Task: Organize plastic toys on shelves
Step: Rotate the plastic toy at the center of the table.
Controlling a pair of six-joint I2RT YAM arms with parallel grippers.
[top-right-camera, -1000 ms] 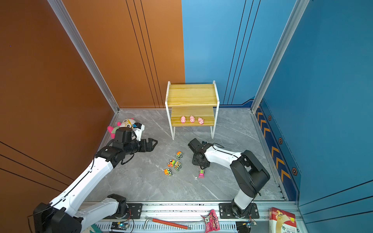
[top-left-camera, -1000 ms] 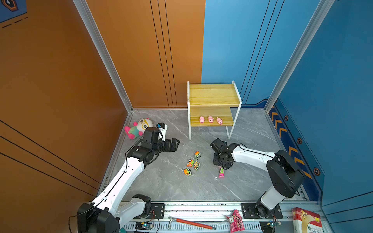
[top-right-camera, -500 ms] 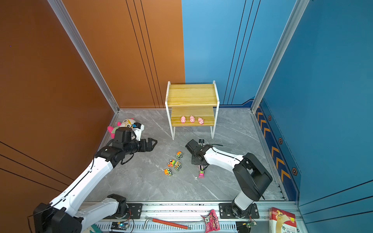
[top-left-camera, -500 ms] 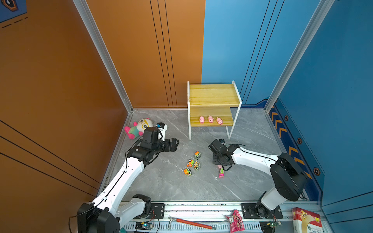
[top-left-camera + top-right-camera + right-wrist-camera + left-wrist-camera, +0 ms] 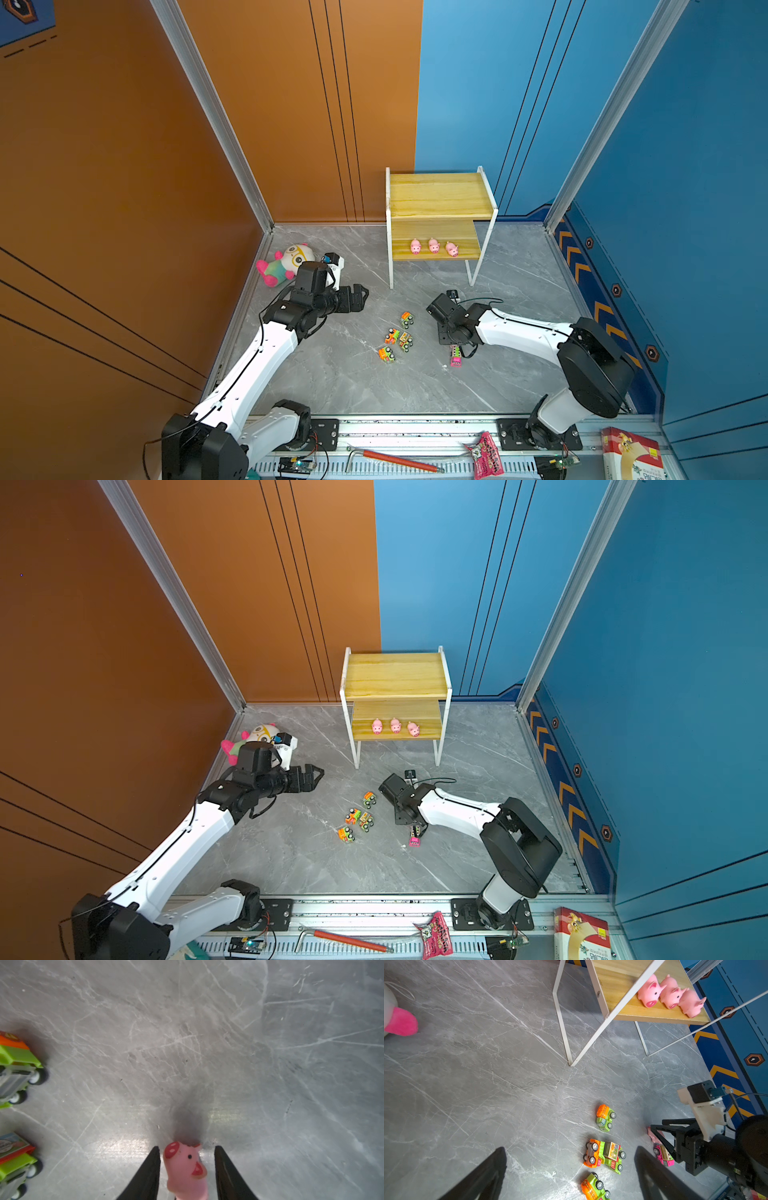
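Both top views: the shelves [image 5: 440,195] stand at twelve o'clock on the floor [image 5: 332,374], three pigs [image 5: 433,246] lined along the lower board. Four trucks [image 5: 398,338] cluster mid-floor, a pink truck [image 5: 456,360] at their four o'clock.

Left wrist view: the left gripper [image 5: 569,1147] gapes wide, holding nothing.

Right wrist view: the right gripper [image 5: 187,1146] sits narrow around a fourth pig [image 5: 187,1169] – slivers of floor show either side.

Left arm [image 5: 266,357] and right arm [image 5: 523,334] match — glossy white link shells between bulky matte-black joint housings, thin black cables looping at the wrists, tapered black fingers [image 5: 147,1174], screwed black base plates [image 5: 328,430].
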